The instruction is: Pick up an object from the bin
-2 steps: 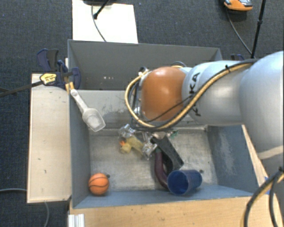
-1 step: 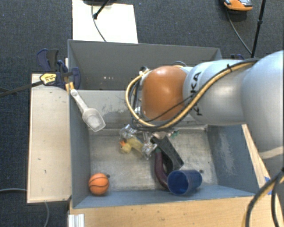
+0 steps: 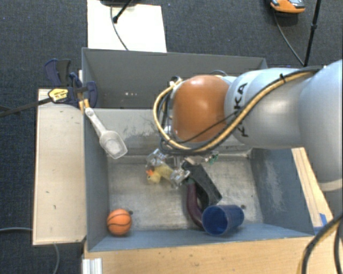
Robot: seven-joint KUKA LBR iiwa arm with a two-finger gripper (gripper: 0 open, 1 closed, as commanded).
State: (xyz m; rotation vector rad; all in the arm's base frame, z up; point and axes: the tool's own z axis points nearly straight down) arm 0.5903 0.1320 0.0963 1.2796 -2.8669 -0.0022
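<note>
Camera view: small yellow thing [image 3: 154, 175] just beside hand [image 3: 171, 172]; grip cannot be told.

The floor is a dark blue-grey carpet [image 3: 32, 32] with a rough weave, and it shows above and to the left of the grey metal bin [image 3: 134, 75]. Thin black cables [image 3: 312, 37] run down the carpet at the top right. Near them, at the top edge, lies a small orange and black thing [image 3: 288, 5], cut off by the edge. Another thin cable [image 3: 21, 108] crosses the carpet on the left. The light is soft and even.
</note>
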